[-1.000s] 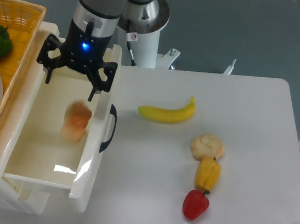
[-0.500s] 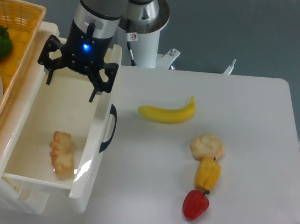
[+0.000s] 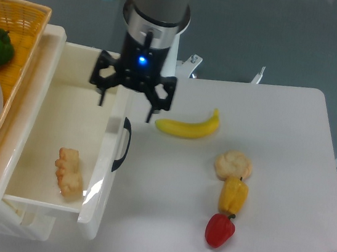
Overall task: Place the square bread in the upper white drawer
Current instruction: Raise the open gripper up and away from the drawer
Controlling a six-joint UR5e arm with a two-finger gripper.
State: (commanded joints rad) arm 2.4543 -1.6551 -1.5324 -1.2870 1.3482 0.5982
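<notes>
Lying in the upper white drawer [image 3: 46, 110]: the square bread [image 3: 70, 173].

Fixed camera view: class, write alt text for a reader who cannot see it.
The square bread lies in the upper white drawer, near its front. The robot's open, empty tool hovers over the drawer's right rim. A banana, bun and two peppers sit on the table.

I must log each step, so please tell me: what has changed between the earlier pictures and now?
The pale-tan knobbly square bread dropped and settled inside the glossy white plastic drawer. The open black two-finger gripper moved right, over the drawer's front edge. Banana, bun and peppers stayed put.
</notes>
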